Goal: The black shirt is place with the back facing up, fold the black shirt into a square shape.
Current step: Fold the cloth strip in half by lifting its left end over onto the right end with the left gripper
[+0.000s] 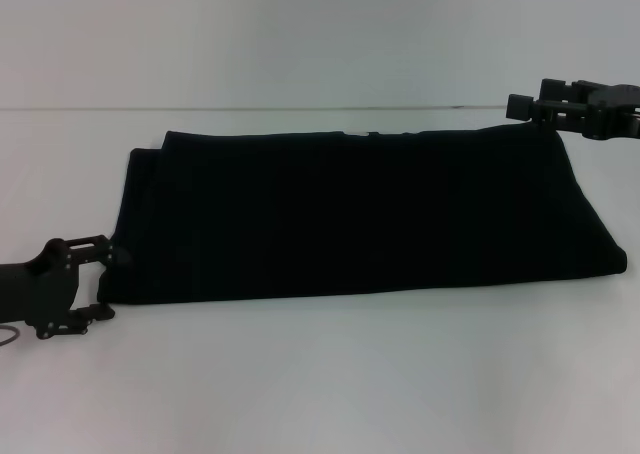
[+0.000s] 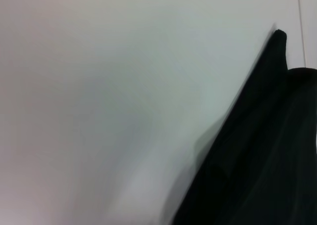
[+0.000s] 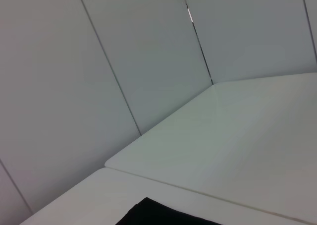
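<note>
Lying across the middle of the head view on the white worktop [image 1: 320, 384], the black shirt [image 1: 360, 219] is entered as one long horizontal band, apparently folded lengthwise already, with a layered edge showing at its upper left corner. Progress, as judged: the narrowing folds look done; folding the band across its length, to bring it to a square, is left. Left hand [image 1: 92, 286]: lower left of the frame, at the shirt's near left corner, fingers spread, with the cloth edge just beside or between them (contact cannot be confirmed). Right hand [image 1: 540, 107]: upper right of the frame, at the shirt's far right corner, its fingers spread. Hidden or unclear: sleeves and neckline are not distinguishable, black on black; the number of layers is unknown; the left wrist view shows only a dark fabric corner, the right wrist view a sliver of cloth beneath bare wall panels [image 3: 99, 86].
</note>
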